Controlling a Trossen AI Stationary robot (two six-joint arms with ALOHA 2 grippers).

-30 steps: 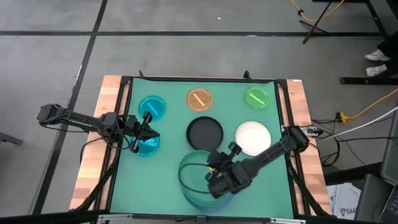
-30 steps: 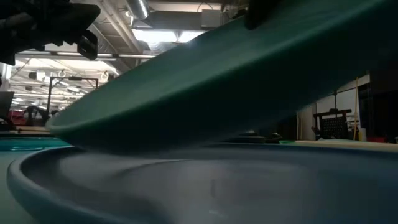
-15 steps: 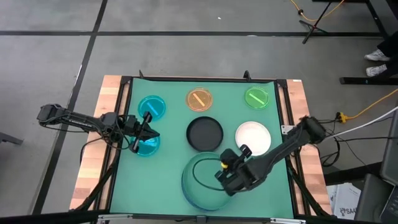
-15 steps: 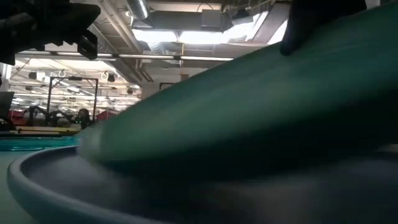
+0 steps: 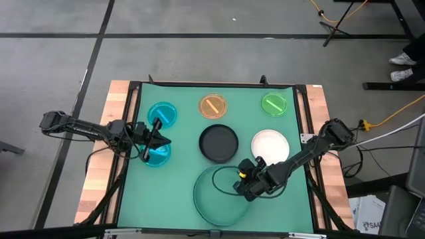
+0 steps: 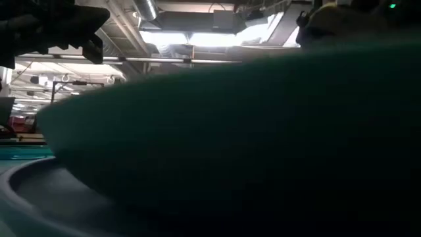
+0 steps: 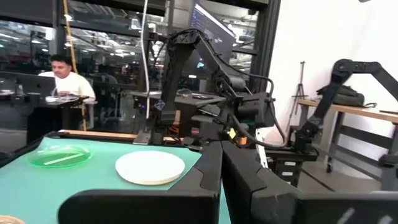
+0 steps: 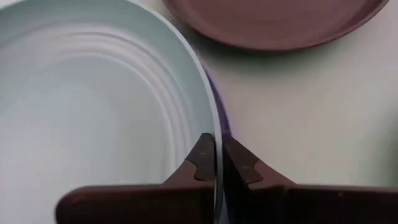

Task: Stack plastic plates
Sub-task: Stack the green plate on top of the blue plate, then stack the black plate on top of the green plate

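Note:
A large dark green plate [image 5: 219,197] lies in the large blue plate [image 6: 20,197] at the table's near middle. My right gripper [image 5: 244,183] is shut on the green plate's right rim. The black plate [image 5: 218,143] and the white plate [image 5: 270,147] lie flat behind it. The orange plate [image 5: 213,105], the light green plate [image 5: 273,103] and one cyan plate [image 5: 162,114] lie along the far side. My left gripper [image 5: 157,140] is shut and empty, above the second cyan plate [image 5: 158,155] at the left. My right gripper pinches the dark green plate's rim [image 8: 216,144] at its far right edge, one finger on the upper face and one under it. The fingers come from the table's right, slanting down. The plate lies nearly flat, its underside over the blue plate.
Wooden rails [image 5: 119,126] and a black frame border the green mat on the left and right. Bare mat shows at the near left [image 5: 153,199] and the near right [image 5: 292,206]. A person sits in the room beyond the table [image 7: 65,81].
My right gripper has gone toward the table's right edge and down, still shut on the dark green plate. The plate, which stood tilted with its left edge low over the blue plate, has come down nearly flat and now covers the blue plate.

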